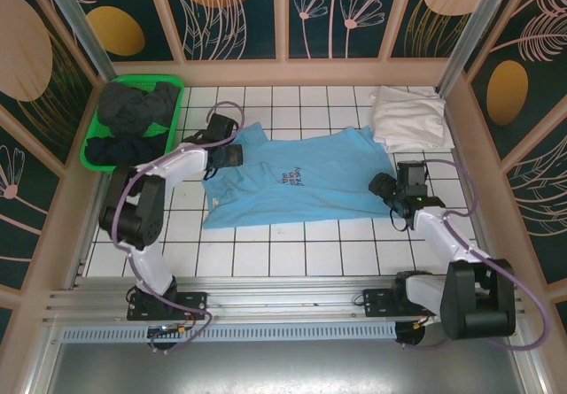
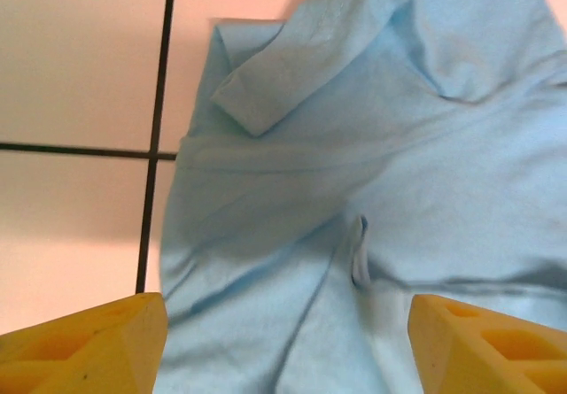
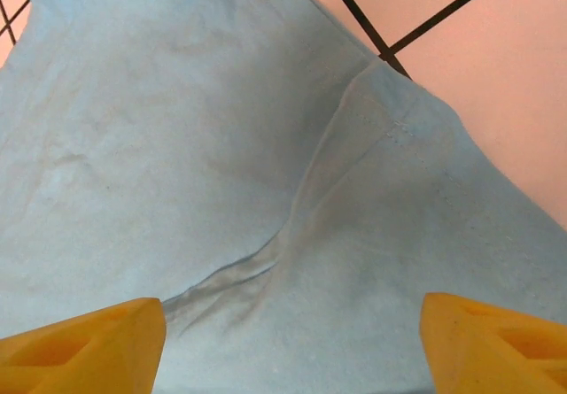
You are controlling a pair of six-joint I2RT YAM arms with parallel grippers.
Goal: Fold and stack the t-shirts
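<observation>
From above, the sky-blue t-shirt (image 1: 292,181) lies spread and rumpled, print up, in the middle of the tiled surface (image 1: 292,252). A folded white t-shirt (image 1: 407,118) sits at the far right corner, and dark shirts (image 1: 133,111) are heaped in the green basket (image 1: 89,150) at the far left. The left jaws hang over the blue shirt's far left corner and the right jaws over its right edge. From the left wrist, the two yellow fingertips (image 2: 80,341) stand wide apart with nothing between them, above thin blue cloth (image 2: 372,190) that sags into soft ridges. A short sleeve (image 2: 292,66) is flopped inward over the body, beside bare tile (image 2: 80,57). From the right wrist, the fingertips (image 3: 80,345) are likewise spread wide and empty over the shirt (image 3: 177,146), where a stitched sleeve seam (image 3: 354,137) runs down into a pinched wrinkle near the cloth's edge and the tile (image 3: 496,57). The shirt looks light, limp and clingy rather than slippery. I judge that it will drape and bunch from any single hold and will not keep a crease by itself. The doubled cloth at seams and hemmed edges looks like the firmest thing to pinch. Taking two matching corners at once, one per arm, should keep the panel flat while folding.
</observation>
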